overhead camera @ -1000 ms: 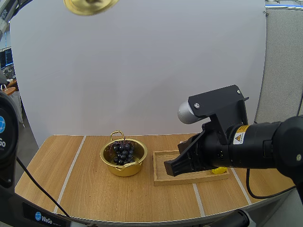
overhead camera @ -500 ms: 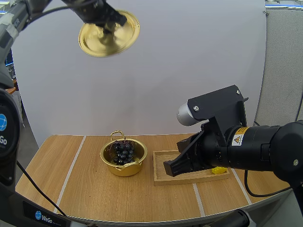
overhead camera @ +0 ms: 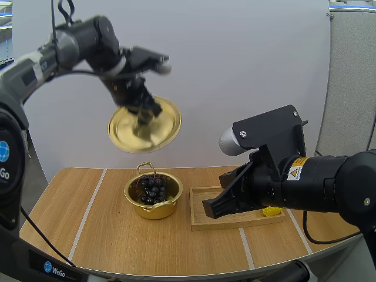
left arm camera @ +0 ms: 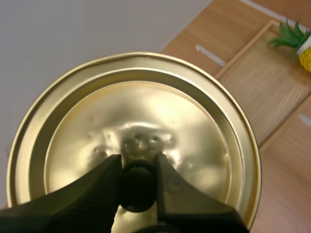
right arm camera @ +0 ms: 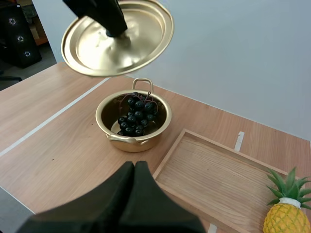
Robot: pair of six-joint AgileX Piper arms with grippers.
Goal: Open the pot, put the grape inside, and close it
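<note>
A gold pot [overhead camera: 153, 197] stands on the table with a dark bunch of grapes [overhead camera: 153, 189] inside it; the pot [right arm camera: 133, 119] and grapes [right arm camera: 136, 116] are also in the right wrist view. My left gripper [overhead camera: 144, 116] is shut on the black knob [left arm camera: 138, 183] of the gold lid [overhead camera: 144, 125], which hangs tilted in the air above the pot. The lid [right arm camera: 118, 36] hovers over the pot in the right wrist view too. My right gripper [overhead camera: 210, 208] is shut on nothing, its fingers together over the wooden tray's near left corner.
A wooden tray [overhead camera: 202, 222] lies right of the pot, with a small toy pineapple [right arm camera: 288, 217] at its right end. Bare wooden tabletop [overhead camera: 88, 223] with pale stripes spreads left of and in front of the pot.
My left arm has brought the lid down from the top of the view and rightward, to just above the pot. The right arm has barely moved.
</note>
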